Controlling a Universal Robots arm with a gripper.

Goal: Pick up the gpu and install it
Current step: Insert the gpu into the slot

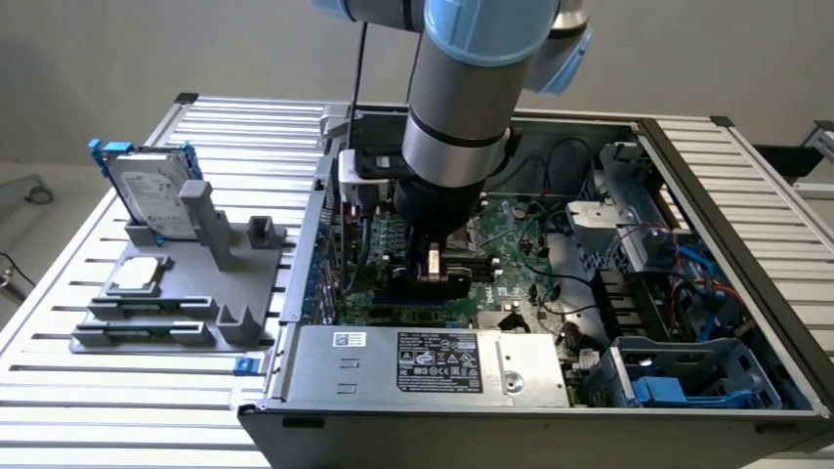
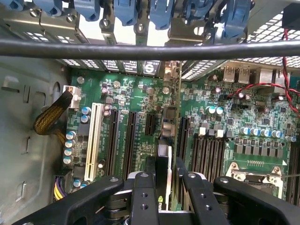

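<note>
My gripper (image 2: 165,165) is clenched on the gpu (image 2: 168,125). The fingers (image 2: 143,197) pinch its two flat faces, and the card stands upright, seen edge-on, over the motherboard (image 2: 225,126). In the exterior view the gripper (image 1: 433,274) sits deep in the open computer case (image 1: 729,166). The power supply (image 1: 431,362) is at 6 o'clock of it and the blue drive cage (image 1: 678,386) at 4 o'clock. The card's far end reaches toward the rear slot openings with the blue clips (image 2: 126,10). I cannot tell whether it is seated in a slot or just above one.

Handling, my judgement: light, stiff, thin, fragile (circuit board with a black cooler cover). Holding the flat faces near the upper edge looks right. It would not tolerate twisting or side load.

Room is tight. Black expansion slots (image 2: 119,140) and a white slot (image 2: 96,136) lie on one side of the card, memory slots (image 2: 206,152) close on the other. A black cable (image 2: 93,49) runs across above the board, and a red wire (image 2: 262,86) loops near the rear ports. The case walls close in all round, so the only open way is overhead.

At 9 o'clock of the case in the exterior view, the grey fixture (image 1: 195,293) carries the blue-framed hard drive (image 1: 150,186) and a small flat processor (image 1: 140,274), well apart from me.
</note>
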